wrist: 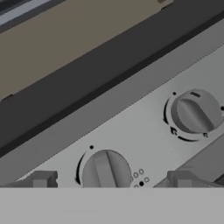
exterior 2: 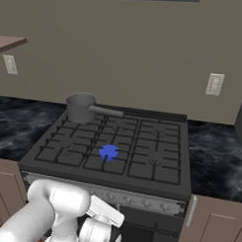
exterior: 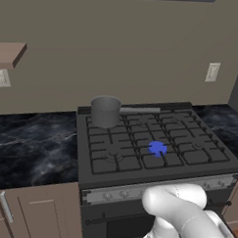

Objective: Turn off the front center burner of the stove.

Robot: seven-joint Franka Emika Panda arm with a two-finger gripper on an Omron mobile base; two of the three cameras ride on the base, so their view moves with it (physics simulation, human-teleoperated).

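Now one blue flame on the front center burner (exterior: 157,148), two knobs (wrist: 105,171) ahead, pincer (wrist: 108,179) spread wide, one saucepan (exterior: 106,111).

Free room: knob (wrist: 105,171) sits between open jaws, nothing between. Obstacle: pot (exterior: 105,111), rear left on stove (exterior: 138,178).

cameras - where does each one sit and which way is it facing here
Left base view: behind the arm to its left, looking forward and down at the stove with its lit front center burner; white arm links rise at lower right.
Right base view: behind the arm to its right, facing the same stove; arm at lower left.
Hand view: on the hand, close to the knob strip, a knob between the fingertips.
Both base views share the burner flame and the pot.
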